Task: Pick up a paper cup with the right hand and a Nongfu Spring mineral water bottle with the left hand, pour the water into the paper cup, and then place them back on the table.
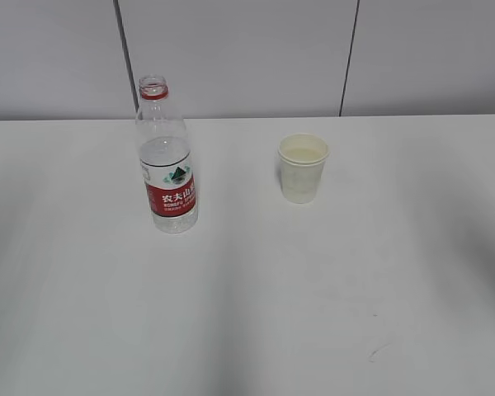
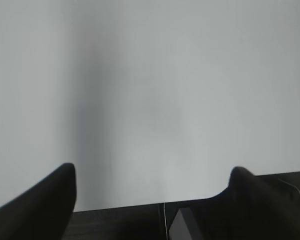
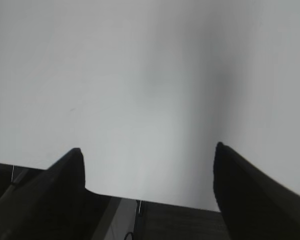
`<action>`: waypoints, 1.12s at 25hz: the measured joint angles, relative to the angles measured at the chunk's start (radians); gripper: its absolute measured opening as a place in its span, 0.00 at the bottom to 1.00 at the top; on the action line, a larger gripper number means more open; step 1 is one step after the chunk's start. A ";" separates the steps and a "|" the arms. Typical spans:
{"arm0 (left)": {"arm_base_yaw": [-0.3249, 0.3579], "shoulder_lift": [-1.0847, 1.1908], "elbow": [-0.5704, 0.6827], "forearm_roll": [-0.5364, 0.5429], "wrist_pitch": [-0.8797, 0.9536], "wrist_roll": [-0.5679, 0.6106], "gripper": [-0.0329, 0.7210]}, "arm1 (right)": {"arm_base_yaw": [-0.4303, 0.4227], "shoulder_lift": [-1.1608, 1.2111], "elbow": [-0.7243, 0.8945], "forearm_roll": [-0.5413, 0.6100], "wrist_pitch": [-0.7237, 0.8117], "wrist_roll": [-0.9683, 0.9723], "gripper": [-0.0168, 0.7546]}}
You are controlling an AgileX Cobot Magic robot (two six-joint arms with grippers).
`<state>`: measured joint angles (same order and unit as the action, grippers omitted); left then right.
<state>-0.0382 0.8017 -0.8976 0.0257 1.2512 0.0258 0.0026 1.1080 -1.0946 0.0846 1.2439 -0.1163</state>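
Nothing is grasped any more; judged from the layout, the step in hand is the withdrawal.

The Nongfu Spring mineral water bottle (image 1: 167,161) stands upright and uncapped, left of centre on the counter (image 1: 256,313), part-filled with water (image 1: 164,152). A grip on the body around the label, clear of the open neck, would best keep it from tipping or spilling.

The paper cup (image 1: 303,167) stands upright to the right, well apart from the bottle. It should be taken mid-wall with light pressure, since thin paper likely crushes.

The left claw (image 2: 152,182) is spread wide, holding and touching nothing, over bare counter. The right claw (image 3: 149,167) is likewise wide open and empty. Neither arm appears in the exterior view.
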 joint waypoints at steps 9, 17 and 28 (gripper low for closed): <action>0.000 -0.311 0.171 -0.010 -0.007 0.000 0.79 | 0.000 -0.292 0.264 0.000 0.000 0.000 0.79; 0.000 -0.477 0.303 -0.017 -0.154 0.000 0.79 | 0.000 -0.595 0.453 0.002 -0.092 -0.002 0.79; 0.000 -0.653 0.345 -0.035 -0.222 0.000 0.79 | 0.000 -0.923 0.576 0.009 -0.165 -0.002 0.79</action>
<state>-0.0382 0.1483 -0.5530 -0.0090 1.0295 0.0258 0.0026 0.1850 -0.5186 0.0933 1.0792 -0.1184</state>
